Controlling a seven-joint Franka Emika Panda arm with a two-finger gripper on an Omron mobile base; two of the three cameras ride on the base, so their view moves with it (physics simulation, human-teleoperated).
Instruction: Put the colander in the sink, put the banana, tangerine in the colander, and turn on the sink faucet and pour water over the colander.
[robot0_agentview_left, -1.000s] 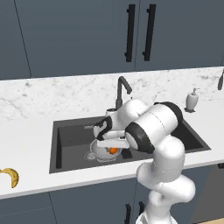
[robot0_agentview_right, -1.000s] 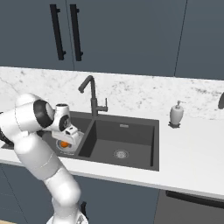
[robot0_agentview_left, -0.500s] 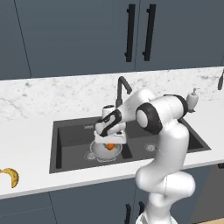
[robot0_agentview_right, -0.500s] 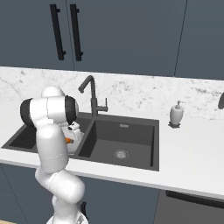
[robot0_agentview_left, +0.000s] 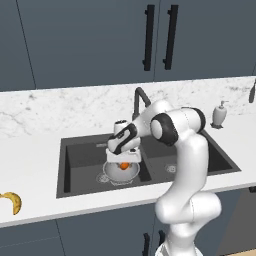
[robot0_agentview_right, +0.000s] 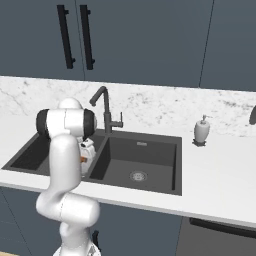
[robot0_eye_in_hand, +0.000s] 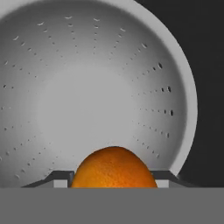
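The pale grey colander (robot0_agentview_left: 120, 174) sits in the left basin of the dark sink (robot0_agentview_left: 80, 161). My gripper (robot0_agentview_left: 123, 160) hangs just over it, shut on the orange tangerine (robot0_agentview_left: 123, 165). Looking along the hand, the tangerine (robot0_eye_in_hand: 113, 168) sits between my fingertips (robot0_eye_in_hand: 61, 178) above the colander's perforated bowl (robot0_eye_in_hand: 87, 87). The yellow banana (robot0_agentview_left: 12, 201) lies on the counter's front left, far from the gripper. Behind the sink divider rises the dark faucet (robot0_agentview_left: 140, 97), with no water running. From the right, my arm hides most of the gripper (robot0_agentview_right: 85, 159) at the left basin.
A white soap dispenser (robot0_agentview_left: 219, 115) stands on the counter right of the sink. The right basin (robot0_agentview_right: 145, 157) holds just its silver drain. Marble counter runs along both sides, with dark cabinets above.
My elbow and upper arm have swung around to the right and risen. The gripper stays over the colander with the tangerine still in it.
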